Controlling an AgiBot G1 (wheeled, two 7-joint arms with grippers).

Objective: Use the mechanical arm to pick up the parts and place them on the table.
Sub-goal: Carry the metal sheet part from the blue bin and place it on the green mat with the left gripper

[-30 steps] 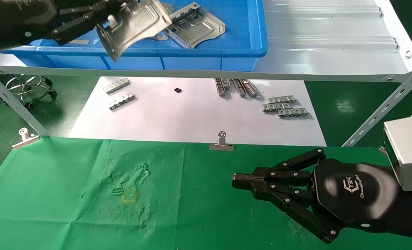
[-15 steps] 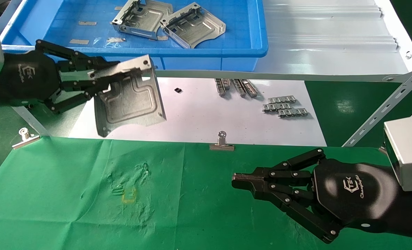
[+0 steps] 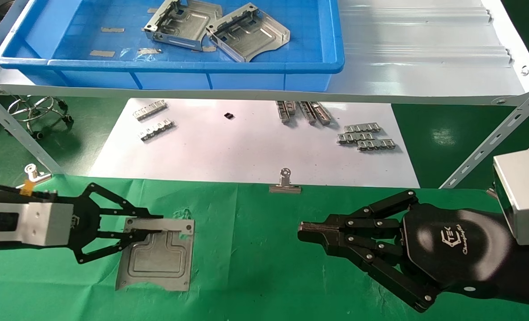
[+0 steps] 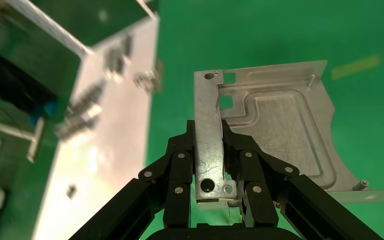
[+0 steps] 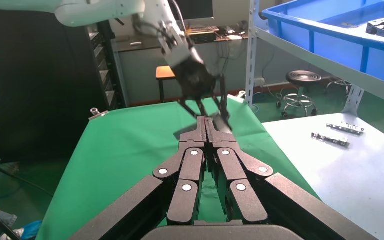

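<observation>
My left gripper (image 3: pixel 150 230) is shut on the folded edge of a silver plate (image 3: pixel 157 261), which is held above the green cloth table (image 3: pixel 255 276) at the left, over its wrinkled patch. In the left wrist view the fingers (image 4: pixel 180 165) clamp the plate's (image 4: pixel 280 130) raised edge from both sides. My right gripper (image 3: pixel 307 234) is shut and empty, parked high over the cloth at the right; the right wrist view shows its fingertips (image 5: pixel 206 131) pressed together. Two more plates (image 3: pixel 182 24) (image 3: pixel 249 33) lie in the blue bin (image 3: pixel 202 67) on the shelf.
A white sheet (image 3: pixel 246 147) behind the cloth holds several small toothed metal strips (image 3: pixel 365 138). Binder clips (image 3: pixel 284 185) (image 3: pixel 32 174) hold the cloth's far edge. Grey shelf struts (image 3: pixel 492 138) slant down at both sides.
My left gripper carried the plate from beside the blue bin down and toward me, to above the green cloth at the left. The right arm has not moved.
</observation>
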